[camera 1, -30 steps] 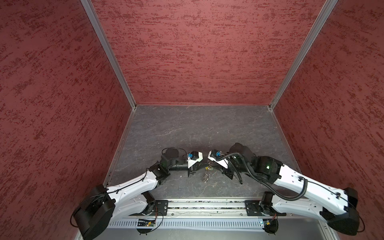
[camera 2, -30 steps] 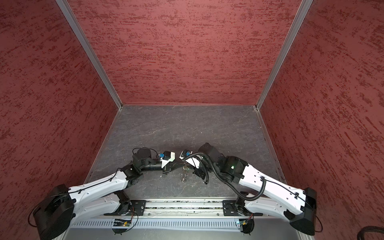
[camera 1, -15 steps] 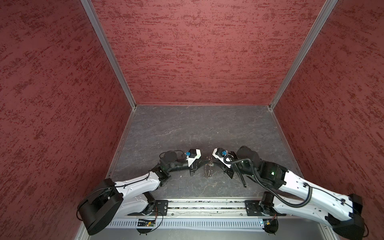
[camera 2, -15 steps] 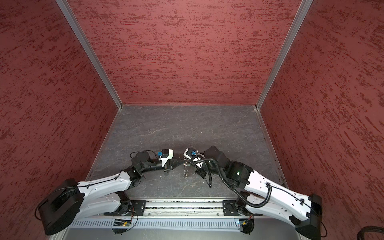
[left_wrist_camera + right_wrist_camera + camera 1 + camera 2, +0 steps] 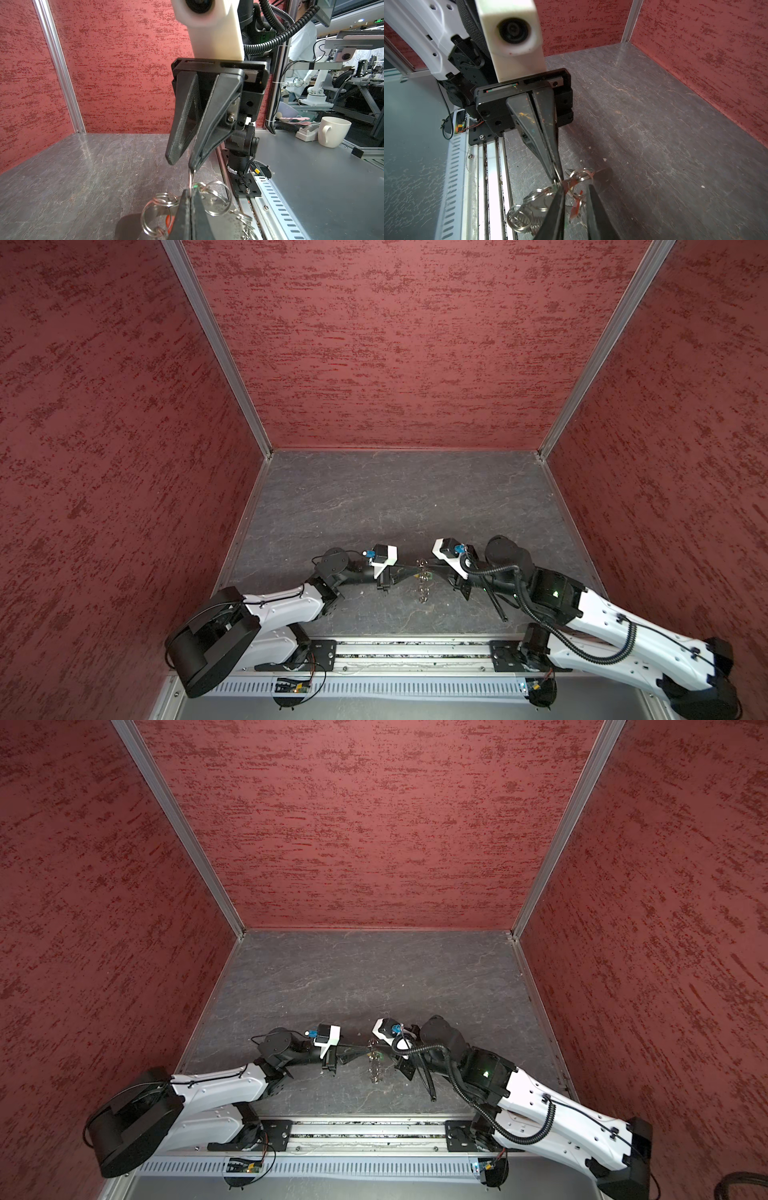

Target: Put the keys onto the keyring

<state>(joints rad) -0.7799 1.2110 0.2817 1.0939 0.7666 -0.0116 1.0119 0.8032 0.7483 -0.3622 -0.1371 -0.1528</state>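
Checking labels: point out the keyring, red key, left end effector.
keyring (image 5: pixel 519 218), right wrist view, coiled rings.
red key (image 5: pixel 575 206), right wrist view, red tag.
left end effector (image 5: pixel 556 176), right wrist view, fingertips.

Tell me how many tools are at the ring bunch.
2. The left tool, reaching from the left, is shut on a ring of the keyring; the right tool, from the right, stands open facing it, one fingertip at a ring. Neither is hidden.

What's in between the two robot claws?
The keyring! One silver ring of it spans the gap: the left claw pinches it, and it reaches a fingertip of the right claw. The left wrist view shows this best.
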